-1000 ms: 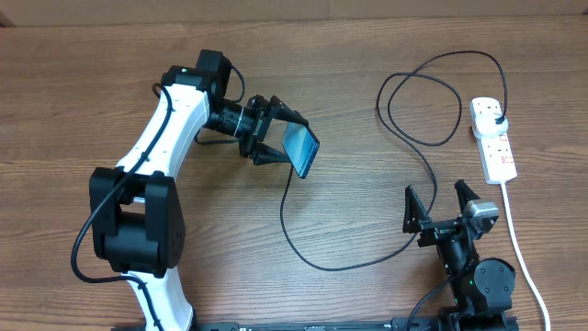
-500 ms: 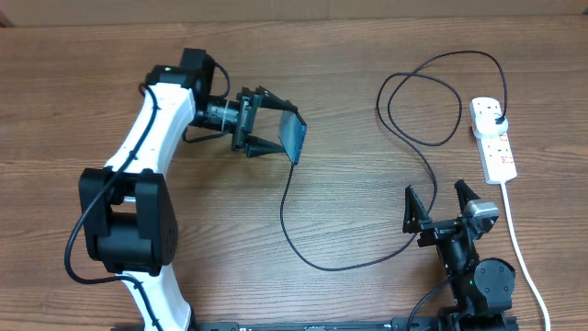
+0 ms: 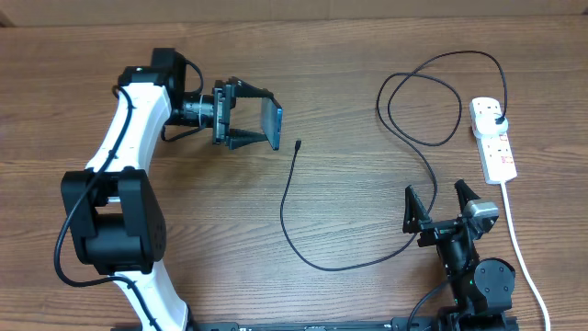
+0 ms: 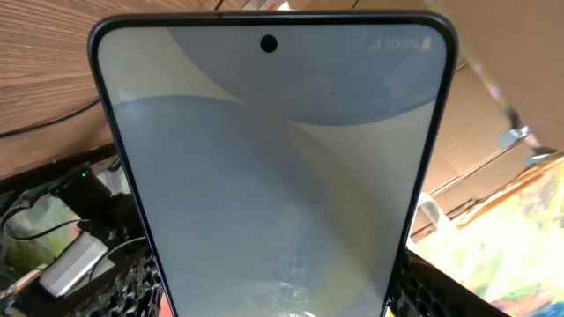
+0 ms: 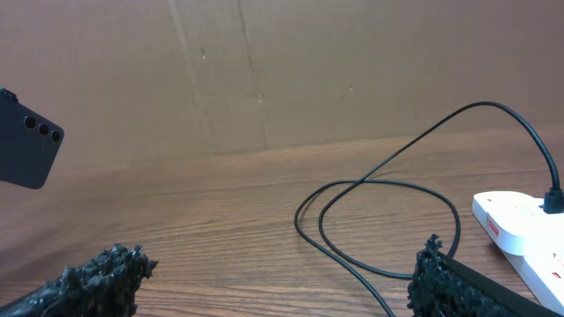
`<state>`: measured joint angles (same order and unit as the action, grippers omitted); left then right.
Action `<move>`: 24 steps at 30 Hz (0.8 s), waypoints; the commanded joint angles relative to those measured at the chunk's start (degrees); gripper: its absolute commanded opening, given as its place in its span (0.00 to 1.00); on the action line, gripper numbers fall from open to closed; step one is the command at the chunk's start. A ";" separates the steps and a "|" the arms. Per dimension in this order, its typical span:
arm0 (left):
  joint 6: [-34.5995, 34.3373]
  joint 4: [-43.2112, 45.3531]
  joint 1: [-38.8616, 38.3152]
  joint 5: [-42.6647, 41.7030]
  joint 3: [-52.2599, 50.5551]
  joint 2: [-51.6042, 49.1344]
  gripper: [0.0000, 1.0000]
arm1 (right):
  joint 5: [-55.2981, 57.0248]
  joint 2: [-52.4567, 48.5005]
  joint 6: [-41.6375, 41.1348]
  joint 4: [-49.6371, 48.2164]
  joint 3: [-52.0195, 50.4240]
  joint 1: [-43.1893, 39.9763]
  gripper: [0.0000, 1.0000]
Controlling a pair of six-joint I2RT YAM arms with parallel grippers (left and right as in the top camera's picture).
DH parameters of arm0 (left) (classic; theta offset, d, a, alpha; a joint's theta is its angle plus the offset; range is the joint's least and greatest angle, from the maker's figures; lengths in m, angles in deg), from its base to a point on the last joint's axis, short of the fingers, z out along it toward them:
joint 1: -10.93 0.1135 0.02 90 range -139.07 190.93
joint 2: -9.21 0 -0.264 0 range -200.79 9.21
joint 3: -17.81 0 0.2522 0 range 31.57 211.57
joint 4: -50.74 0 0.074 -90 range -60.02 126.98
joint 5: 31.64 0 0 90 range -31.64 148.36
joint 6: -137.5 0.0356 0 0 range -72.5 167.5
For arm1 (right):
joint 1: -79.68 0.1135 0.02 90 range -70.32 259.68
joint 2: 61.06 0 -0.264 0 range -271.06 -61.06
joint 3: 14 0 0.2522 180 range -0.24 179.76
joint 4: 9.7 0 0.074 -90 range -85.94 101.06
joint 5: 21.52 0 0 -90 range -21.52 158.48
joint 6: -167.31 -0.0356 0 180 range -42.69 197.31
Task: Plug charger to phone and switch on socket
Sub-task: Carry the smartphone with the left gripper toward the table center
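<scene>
My left gripper (image 3: 257, 124) is shut on the phone (image 3: 271, 123) and holds it on edge above the table at the upper left. The phone's pale screen (image 4: 273, 176) fills the left wrist view; its dark back shows in the right wrist view (image 5: 28, 139). The charger's black cable (image 3: 432, 170) loops across the table. Its connector tip (image 3: 299, 144) lies free on the wood just right of the phone. Its black plug (image 3: 497, 119) sits in the white socket strip (image 3: 493, 140) at the right. My right gripper (image 3: 439, 204) is open and empty near the front edge.
The strip's white cord (image 3: 519, 244) runs down toward the front right edge beside my right arm. The cable's loops (image 5: 388, 220) lie just ahead of my right gripper. A cardboard wall (image 5: 264, 70) stands behind the table.
My left gripper has drawn the phone left and away, and the cable's tip has come into view on the table. The right arm has not moved.
</scene>
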<state>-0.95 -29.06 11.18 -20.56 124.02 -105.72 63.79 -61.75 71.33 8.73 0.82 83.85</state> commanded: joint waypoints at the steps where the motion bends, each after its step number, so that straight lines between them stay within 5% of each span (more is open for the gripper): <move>1: -2.89 -0.13 1.36 -3.65 1.79 -0.11 0.64 | -0.28 0.46 0.07 -0.26 -0.61 0.17 1.00; 24: -4.87 -0.11 3.34 -3.41 1.79 -0.11 0.64 | -0.28 0.46 0.07 -0.26 -0.61 0.17 1.00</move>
<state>-5.10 -29.06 14.41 -20.56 124.02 -105.72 63.79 -61.75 71.33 8.71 0.82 83.85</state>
